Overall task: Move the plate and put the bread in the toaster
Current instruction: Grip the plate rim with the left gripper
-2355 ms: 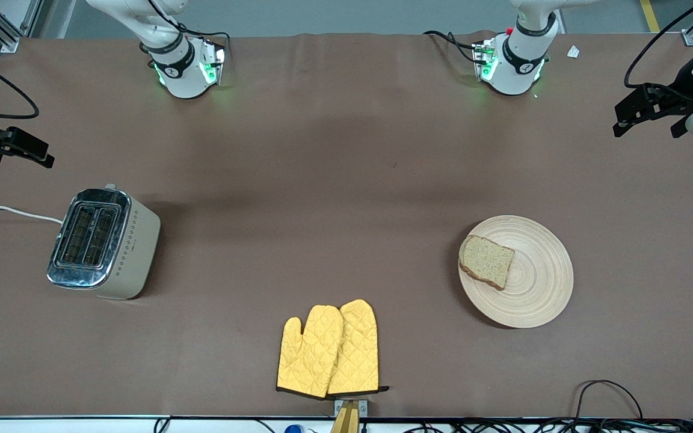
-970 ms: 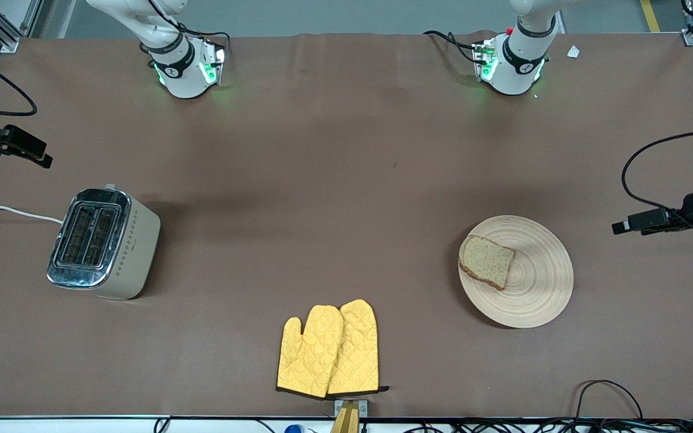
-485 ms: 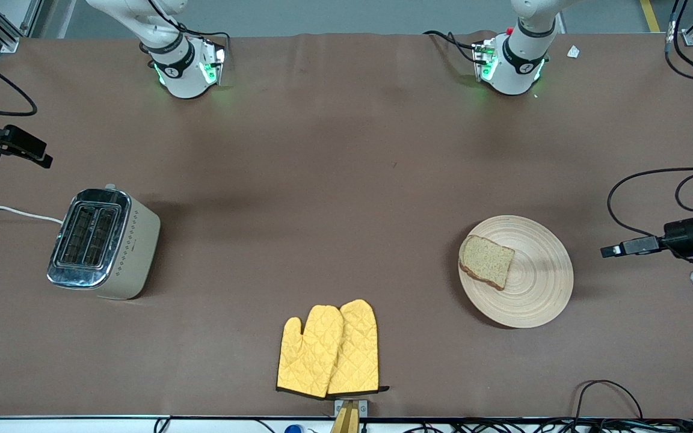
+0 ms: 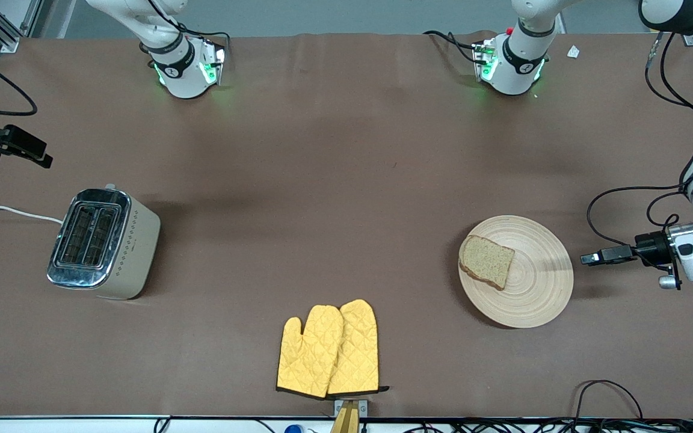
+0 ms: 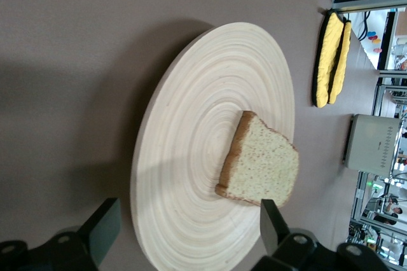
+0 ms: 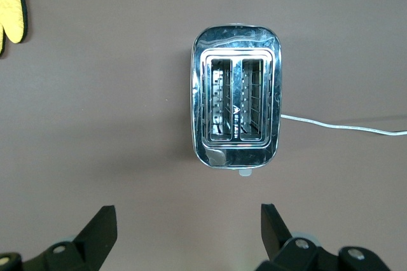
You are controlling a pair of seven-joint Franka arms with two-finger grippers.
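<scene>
The round wooden plate lies toward the left arm's end of the table, with the slice of brown bread flat on it. My left gripper is open and low beside the plate's rim, pointing at it. In the left wrist view its fingers straddle the plate edge, with the bread a little past them. The cream toaster stands toward the right arm's end, both slots empty. My right gripper waits open over the table beside the toaster.
A pair of yellow oven mitts lies near the table's front edge, midway between plate and toaster. The toaster's white cord runs off the table's end. Black cables loop at the front edge near the plate.
My left arm has swung down from high over the table's end and moved in toward the plate's rim. The right arm, plate, bread and toaster have not moved.
</scene>
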